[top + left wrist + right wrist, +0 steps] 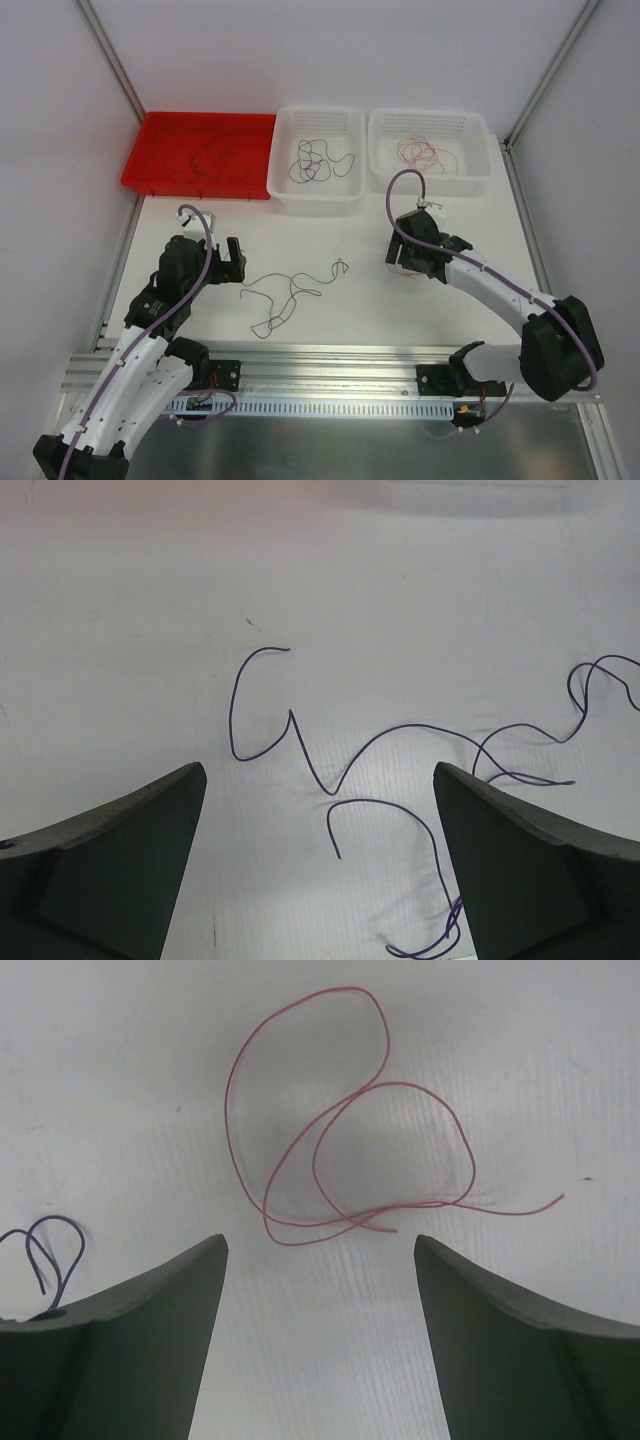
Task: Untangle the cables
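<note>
Two lots of cables lie loose on the counter (365, 315): purple cables (400, 728) mid-counter, strands crossing, count unclear; one red cable (330, 1125) in overlapping loops to the right.

My left tool (318, 772) is wide open and empty, hanging over the left ends of the purple. My right tool (319, 1243) is also open and empty, directly above the red loops' near crossing.

At the far edge the red tray (150, 150), mid basket (320, 203) and right basket (430, 186) each hold strands; the red ones are in the right basket.

Step in hand, as I judge it: pick the red. Descend straight, straddle the spot where its runs bunch, and seat the fingertips on the counter before closing, since the wire is thin. Lift slowly. A purple loop lies just beside this tool, so check that it does not ride along.
</note>
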You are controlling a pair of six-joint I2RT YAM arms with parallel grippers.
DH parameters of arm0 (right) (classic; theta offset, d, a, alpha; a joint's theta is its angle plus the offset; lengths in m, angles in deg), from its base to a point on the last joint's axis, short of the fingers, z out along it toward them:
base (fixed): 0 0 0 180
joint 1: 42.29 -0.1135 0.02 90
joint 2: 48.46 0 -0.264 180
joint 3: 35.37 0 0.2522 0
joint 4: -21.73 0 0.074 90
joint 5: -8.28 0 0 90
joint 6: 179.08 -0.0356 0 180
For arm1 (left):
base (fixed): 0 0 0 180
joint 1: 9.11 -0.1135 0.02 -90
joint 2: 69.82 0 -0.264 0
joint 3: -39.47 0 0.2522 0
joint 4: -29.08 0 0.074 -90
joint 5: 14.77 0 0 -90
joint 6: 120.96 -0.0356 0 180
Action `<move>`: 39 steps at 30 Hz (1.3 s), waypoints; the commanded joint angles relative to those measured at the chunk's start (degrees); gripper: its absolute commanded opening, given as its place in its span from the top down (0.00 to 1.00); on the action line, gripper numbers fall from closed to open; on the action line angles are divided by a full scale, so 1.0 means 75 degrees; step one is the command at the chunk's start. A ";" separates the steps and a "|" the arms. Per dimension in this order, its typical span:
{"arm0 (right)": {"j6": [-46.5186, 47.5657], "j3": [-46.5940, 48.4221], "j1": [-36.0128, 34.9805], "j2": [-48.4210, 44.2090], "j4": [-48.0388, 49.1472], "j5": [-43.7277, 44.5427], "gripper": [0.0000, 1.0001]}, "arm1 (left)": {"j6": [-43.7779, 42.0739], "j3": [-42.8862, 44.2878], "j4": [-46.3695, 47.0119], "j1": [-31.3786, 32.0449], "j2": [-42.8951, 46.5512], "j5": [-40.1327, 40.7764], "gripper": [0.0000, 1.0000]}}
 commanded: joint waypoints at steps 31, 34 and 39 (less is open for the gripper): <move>0.1675 0.1676 0.0475 0.0857 0.0016 0.0374 0.99 | -0.0172 -0.0007 0.0208 -0.0091 -0.0177 -0.0334 0.01; 0.2249 0.2401 0.0475 0.0376 -0.0442 0.0444 0.99 | -0.0172 0.0004 0.0208 -0.0091 -0.0189 -0.0369 0.01; 0.3384 0.4412 0.0580 0.0176 -0.1098 0.0526 0.99 | -0.0172 -0.0007 0.0219 -0.0091 -0.0235 -0.0404 0.01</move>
